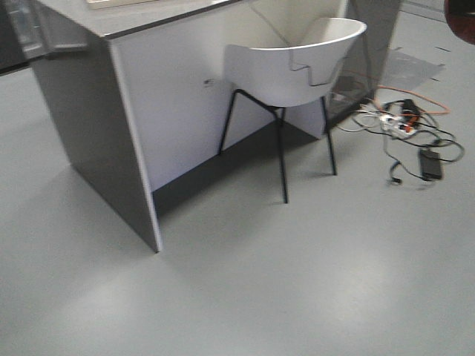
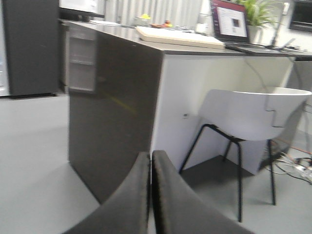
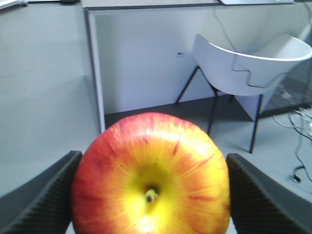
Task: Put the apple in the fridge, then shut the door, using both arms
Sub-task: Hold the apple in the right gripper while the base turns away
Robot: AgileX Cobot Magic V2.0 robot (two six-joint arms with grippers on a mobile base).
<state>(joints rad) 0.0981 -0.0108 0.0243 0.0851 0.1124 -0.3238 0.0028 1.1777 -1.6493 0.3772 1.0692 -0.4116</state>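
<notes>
My right gripper (image 3: 153, 158) is shut on the apple (image 3: 151, 170). The apple is red with a yellow centre, and its stem end faces the right wrist camera between the two black ribbed pads (image 3: 44, 200). My left gripper (image 2: 151, 155) is shut and empty, held a little above desk height and pointing at the desk's dark side panel. A tall dark-grey cabinet (image 2: 30, 46), which may be the fridge, stands far back on the left. Beside it is a pale panel with shelf-like bins (image 2: 81, 58), and I cannot tell whether that is the door. The fridge interior is out of view.
A desk with a dark side panel (image 1: 89, 141) and white front (image 1: 178, 111) stands ahead. A white shell chair on thin black legs (image 1: 293, 63) is tucked under it. Cables and a power strip (image 1: 404, 122) lie on the grey floor at the right. A laptop (image 2: 229, 22) and a board sit on the desk.
</notes>
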